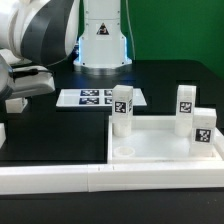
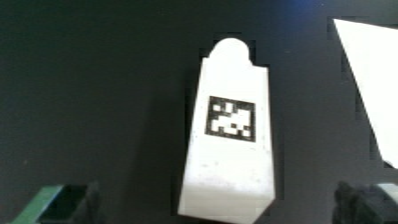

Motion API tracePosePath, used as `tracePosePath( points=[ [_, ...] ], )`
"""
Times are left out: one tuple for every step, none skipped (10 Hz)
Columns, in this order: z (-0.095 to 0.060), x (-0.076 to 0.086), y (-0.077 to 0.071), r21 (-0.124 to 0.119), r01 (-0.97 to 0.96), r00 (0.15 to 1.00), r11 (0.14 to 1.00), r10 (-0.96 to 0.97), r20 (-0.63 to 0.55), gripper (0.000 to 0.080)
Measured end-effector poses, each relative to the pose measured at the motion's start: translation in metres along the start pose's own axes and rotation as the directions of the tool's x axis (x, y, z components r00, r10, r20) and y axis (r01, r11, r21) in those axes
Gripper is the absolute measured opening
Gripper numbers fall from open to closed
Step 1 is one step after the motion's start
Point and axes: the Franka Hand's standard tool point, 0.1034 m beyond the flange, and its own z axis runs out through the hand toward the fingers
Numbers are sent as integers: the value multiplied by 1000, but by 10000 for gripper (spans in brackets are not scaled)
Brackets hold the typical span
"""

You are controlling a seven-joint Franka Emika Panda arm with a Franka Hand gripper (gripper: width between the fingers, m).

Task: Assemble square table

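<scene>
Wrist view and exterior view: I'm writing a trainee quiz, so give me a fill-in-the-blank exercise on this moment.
1. The upright legs on the square table top number ___.
2. In the wrist view, the lying leg sits ___ the fingers of the gripper.
3. The gripper's jaws stand ___.

Missing words: three; between; open.

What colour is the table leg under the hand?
White leg, with a black-and-white square tag; wrist view shows it best.

Three legs (image 1: 122, 108) stood upright in the top (image 1: 160, 146); the marker board (image 1: 97, 98) lay behind it, and a fourth leg (image 2: 231, 140) lay below my gripper (image 2: 222, 203).
</scene>
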Motion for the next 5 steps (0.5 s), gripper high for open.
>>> tracePosePath(
  points=[
    [1,0,0,0,-1,1000,1000,1,0,649],
    [5,1,-1,-5,-1,1000,1000,1,-5,649],
    [15,-2,-5,-4,4,1000,1000,-4,-9,649],
    [28,-6,-8,4,5,1000,1000,-5,-5,649],
    [34,-6,-9,7,4,1000,1000,-4,-9,649]
  ],
)
